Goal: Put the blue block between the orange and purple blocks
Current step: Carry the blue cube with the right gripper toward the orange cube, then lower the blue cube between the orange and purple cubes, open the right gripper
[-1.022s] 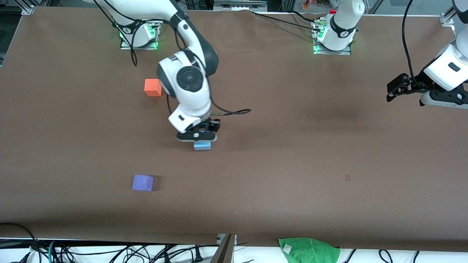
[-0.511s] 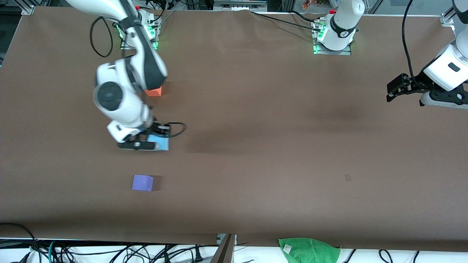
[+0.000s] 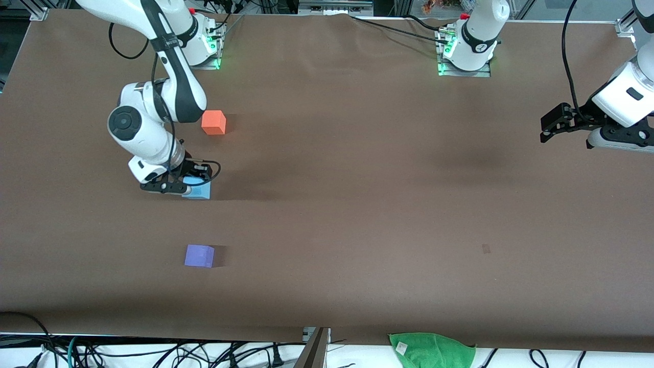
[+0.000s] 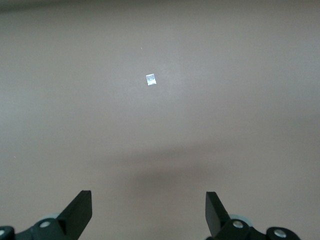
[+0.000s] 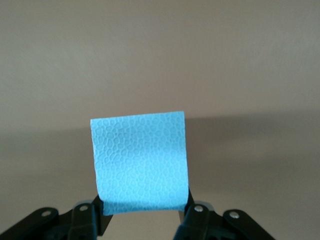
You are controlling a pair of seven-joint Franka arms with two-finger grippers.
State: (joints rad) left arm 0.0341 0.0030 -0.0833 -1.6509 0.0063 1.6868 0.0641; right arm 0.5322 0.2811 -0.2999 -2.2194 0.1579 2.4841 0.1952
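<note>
My right gripper [image 3: 190, 188] is shut on the light sky-blue block [image 3: 200, 190], which fills the middle of the right wrist view [image 5: 140, 162] with a finger on each side. It holds the block low over the brown table between the orange block [image 3: 213, 122] and the violet-purple block [image 3: 199, 255]. Whether the blue block touches the table I cannot tell. My left gripper [image 3: 547, 129] waits open and empty in the air at the left arm's end of the table; its fingertips [image 4: 80, 210] stand wide apart.
A green cloth [image 3: 431, 350] lies at the table's edge nearest the front camera. A small pale mark [image 4: 150, 79] is on the table below the left gripper. Cables hang along that front edge.
My right arm has carried the blue block toward the right arm's end of the table, to a spot between the orange and purple blocks. The left arm has not moved.
</note>
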